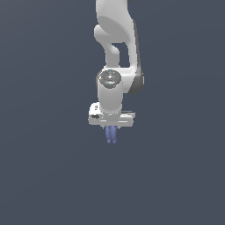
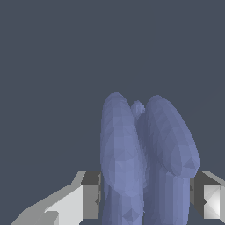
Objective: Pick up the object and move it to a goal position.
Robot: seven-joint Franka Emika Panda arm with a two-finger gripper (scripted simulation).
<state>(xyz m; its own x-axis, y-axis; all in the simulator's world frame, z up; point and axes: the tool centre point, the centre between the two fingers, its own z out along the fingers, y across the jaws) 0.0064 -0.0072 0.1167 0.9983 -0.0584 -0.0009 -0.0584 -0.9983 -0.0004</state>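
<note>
While the fingers (image 2: 90, 197) press in from either side, the periwinkle-blue object (image 2: 145, 162) sits clamped between them, its rounded lobes standing side by side and reaching out past the fingertips. In the exterior view, the object (image 1: 111, 134) hangs straight down below the white gripper (image 1: 111, 127), much narrower than the hand above it. The robot arm (image 1: 116, 52) rises upright from the gripper against a plain dark grey-blue backdrop, no surface discernible beneath.

Simulator render — flat slate-grey backdrop (image 1: 44, 176); no room features
</note>
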